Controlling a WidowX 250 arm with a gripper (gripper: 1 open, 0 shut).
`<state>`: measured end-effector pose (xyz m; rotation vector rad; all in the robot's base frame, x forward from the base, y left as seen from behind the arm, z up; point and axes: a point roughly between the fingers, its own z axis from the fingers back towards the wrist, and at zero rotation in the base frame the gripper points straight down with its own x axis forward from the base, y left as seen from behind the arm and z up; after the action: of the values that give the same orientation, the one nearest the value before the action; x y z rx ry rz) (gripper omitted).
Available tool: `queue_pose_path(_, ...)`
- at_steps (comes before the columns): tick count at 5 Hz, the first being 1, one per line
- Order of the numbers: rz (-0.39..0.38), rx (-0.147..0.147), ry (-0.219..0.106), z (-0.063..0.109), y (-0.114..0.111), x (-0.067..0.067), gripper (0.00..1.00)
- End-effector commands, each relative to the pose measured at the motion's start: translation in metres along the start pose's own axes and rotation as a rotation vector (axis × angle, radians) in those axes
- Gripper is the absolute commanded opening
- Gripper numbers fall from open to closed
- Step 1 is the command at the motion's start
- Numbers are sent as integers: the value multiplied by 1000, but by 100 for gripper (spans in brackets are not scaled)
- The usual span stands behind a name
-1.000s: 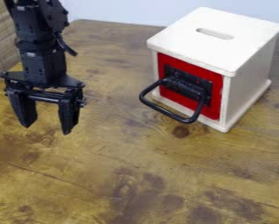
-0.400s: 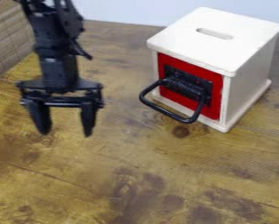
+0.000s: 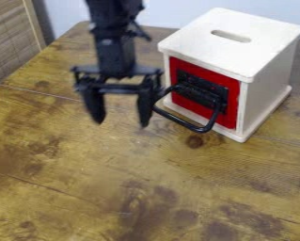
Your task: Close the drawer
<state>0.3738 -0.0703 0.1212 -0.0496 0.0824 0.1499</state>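
Drawer (image 3: 200,92) is what you are after: a red front panel with a black plate on it, set into the face of the cream wooden cube (image 3: 246,52) that turns toward the camera's left. You will find that cube at about 2 o'clock on the table (image 3: 64,179), near the right edge of the view. The panel looks to stand slightly proud of the cube's face, though you cannot tell how far from this angle. Its big black wire loop handle (image 3: 180,108) hangs out and down from the panel toward 8 o'clock, the lower bar close above the wood.

Your gripper (image 3: 116,102) sits at roughly 11 o'clock from the table's centre, just beside the handle on its 9 o'clock side. The two dark fingers (image 3: 94,102) point straight down and are spread wide, with nothing between them. The right-hand finger is near the loop's outer curve; whether they touch cannot be told, as the arm is blurred.

A slot (image 3: 231,37) is cut in the cube's top. At 10 o'clock a slatted wooden surface (image 3: 11,38) borders the table.
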Motion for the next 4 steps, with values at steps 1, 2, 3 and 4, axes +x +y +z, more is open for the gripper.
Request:
queue_pose_path(1,-134,-49,-78,23,-31,14,100)
queue_pose_path(2,-206,-62,-117,21,-41,26,100)
queue_pose_path(3,-295,-77,-130,8,-49,37,100)
queue_pose_path(4,-364,-99,-134,-5,-50,48,100)
